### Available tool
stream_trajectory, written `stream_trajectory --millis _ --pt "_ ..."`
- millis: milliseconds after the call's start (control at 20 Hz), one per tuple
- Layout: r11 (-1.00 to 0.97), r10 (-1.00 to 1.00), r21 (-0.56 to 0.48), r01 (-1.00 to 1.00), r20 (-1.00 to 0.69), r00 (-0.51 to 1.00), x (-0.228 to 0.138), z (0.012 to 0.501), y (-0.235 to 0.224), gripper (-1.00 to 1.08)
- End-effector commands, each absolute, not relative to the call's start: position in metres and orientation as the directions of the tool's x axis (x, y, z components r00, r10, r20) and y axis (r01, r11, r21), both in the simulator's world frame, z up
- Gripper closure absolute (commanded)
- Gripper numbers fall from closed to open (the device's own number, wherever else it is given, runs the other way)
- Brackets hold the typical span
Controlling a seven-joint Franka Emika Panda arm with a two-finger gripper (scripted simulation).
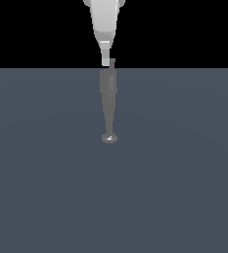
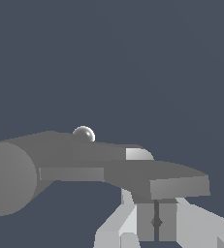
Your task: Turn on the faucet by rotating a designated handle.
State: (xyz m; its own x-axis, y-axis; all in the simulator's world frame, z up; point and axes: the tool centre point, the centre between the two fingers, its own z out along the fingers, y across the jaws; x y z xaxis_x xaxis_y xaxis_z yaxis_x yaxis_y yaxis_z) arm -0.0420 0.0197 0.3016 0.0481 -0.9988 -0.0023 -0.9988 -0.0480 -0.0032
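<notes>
The faucet (image 1: 108,84) is a grey fixture on the flat floor. Its long spout (image 1: 108,116) tapers toward the camera and ends in a shiny knob (image 1: 109,138). In the wrist view the cylindrical body (image 2: 9,179) is close by, with the knob tip (image 2: 83,133) showing behind it. The handle (image 2: 179,186), a flat grey lever with a wider end, sticks out sideways from the body and crosses just in front of my fingertips. My white gripper (image 2: 155,215) has its fingers pressed together, with only a thin dark seam between them. In the exterior view the gripper (image 1: 105,60) comes down from above, right beside the small handle stub (image 1: 112,63).
A plain slate-grey floor (image 1: 184,173) stretches all around the faucet. Black background lies beyond its far edge (image 1: 184,67).
</notes>
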Motion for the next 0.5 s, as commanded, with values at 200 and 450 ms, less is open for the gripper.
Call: stream_trajectory --millis 200,450 --pt "-0.019 -1.000 0.000 -1.000 0.000 0.019 -0.041 0.300 -0.031 1.08" --pt "-0.050 -0.999 -0.002 -0.999 -0.003 0.050 -0.031 0.301 -0.017 1.08"
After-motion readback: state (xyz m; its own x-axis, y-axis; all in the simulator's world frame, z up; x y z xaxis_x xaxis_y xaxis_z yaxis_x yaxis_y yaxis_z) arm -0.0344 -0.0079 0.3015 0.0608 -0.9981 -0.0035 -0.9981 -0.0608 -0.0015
